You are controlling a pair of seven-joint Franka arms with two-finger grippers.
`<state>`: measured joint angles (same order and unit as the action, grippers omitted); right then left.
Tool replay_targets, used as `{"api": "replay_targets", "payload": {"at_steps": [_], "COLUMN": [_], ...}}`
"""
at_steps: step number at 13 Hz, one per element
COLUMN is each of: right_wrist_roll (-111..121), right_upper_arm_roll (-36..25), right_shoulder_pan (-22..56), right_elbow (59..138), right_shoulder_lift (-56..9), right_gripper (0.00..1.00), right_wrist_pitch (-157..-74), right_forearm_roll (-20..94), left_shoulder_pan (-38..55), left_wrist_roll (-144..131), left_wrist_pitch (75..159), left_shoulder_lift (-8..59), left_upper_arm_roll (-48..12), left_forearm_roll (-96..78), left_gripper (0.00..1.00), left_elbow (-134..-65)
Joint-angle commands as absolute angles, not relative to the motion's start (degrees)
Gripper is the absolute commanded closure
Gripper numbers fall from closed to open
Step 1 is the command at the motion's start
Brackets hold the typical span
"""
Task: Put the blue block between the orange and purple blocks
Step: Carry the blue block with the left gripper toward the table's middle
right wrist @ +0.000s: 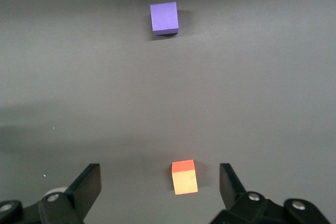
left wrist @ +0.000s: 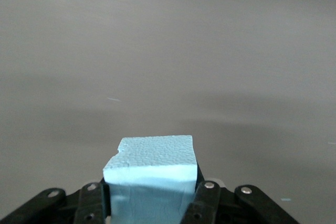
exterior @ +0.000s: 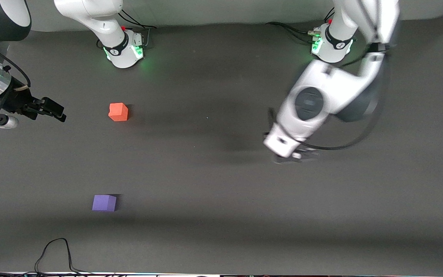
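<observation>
My left gripper [left wrist: 150, 205] is shut on the light blue block [left wrist: 152, 163], which fills the gap between its fingers. In the front view this gripper [exterior: 296, 157] is above the table toward the left arm's end, and the hand hides the block there. The orange block [exterior: 118, 112] lies toward the right arm's end. The purple block [exterior: 104, 202] lies nearer the front camera than the orange one. My right gripper [exterior: 54, 109] is open and empty, up beside the orange block. Its wrist view shows the orange block [right wrist: 184, 177] between the open fingers, below them, and the purple block [right wrist: 164, 18] farther off.
A black cable [exterior: 54, 254] loops on the table at the edge nearest the front camera. The two arm bases [exterior: 123, 48] stand along the edge farthest from that camera. The dark grey table [exterior: 206, 192] carries nothing else.
</observation>
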<state>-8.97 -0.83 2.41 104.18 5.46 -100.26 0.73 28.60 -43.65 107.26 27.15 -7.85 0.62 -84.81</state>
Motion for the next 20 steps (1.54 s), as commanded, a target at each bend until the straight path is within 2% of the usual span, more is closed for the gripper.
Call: {"api": "replay_targets", "payload": {"at_steps": [1, 4, 10, 11, 13, 14, 16, 20], "right_wrist_roll": [-7.82, -7.82, -7.82, -7.82, -7.82, -7.82, -7.82, -8.87], "right_upper_arm_roll": [-0.88, -0.97, -1.23, -1.32, -1.41, -1.32, -1.23, 1.31], "right_shoulder_pan": [2.2, 2.2, 2.37, 2.37, 2.37, 2.55, 2.81, 6.49], "right_elbow": [105.03, 105.12, 105.64, 105.64, 105.64, 105.64, 105.47, 102.14], "right_shoulder_lift": [6.5, 6.5, 6.33, 6.42, 6.59, 6.59, 6.24, 4.23], "right_gripper": [0.0, 0.0, 0.0, 0.0, 0.0, 0.0, 0.0, 0.0], "right_wrist_pitch": [-101.07, -101.07, -101.34, -101.34, -101.34, -101.34, -102.12, -101.34], "right_forearm_roll": [0.79, 0.88, 0.88, 0.88, 0.88, 0.79, 0.79, 0.97], "left_shoulder_pan": [36.96, 42.97, 47.11, 47.02, 46.41, 45.71, 40.37, 26.76], "left_wrist_roll": [-52.18, -60.8, -62.05, -62.05, -61.44, -61.09, -59.69, -47.76], "left_wrist_pitch": [114.21, 123.03, 128.93, 129.28, 129.03, 127.89, 125.09, 112.7], "left_shoulder_lift": [36.36, 43.48, 50.27, 50.27, 49.84, 48.79, 45.72, 37.56], "left_upper_arm_roll": [-7.38, -7.21, -6.94, -6.94, -6.86, -6.86, -7.73, -11.34], "left_forearm_roll": [1.23, 8.24, 9.4, 9.4, 9.32, 9.32, 8.97, 0.81], "left_gripper": [0.59, 0.59, 0.59, 0.55, 0.05, 0.01, 0.01, 0.0], "left_elbow": [-78.14, -78.13, -78.13, -78.13, -78.05, -78.05, -77.79, -76.55]}}
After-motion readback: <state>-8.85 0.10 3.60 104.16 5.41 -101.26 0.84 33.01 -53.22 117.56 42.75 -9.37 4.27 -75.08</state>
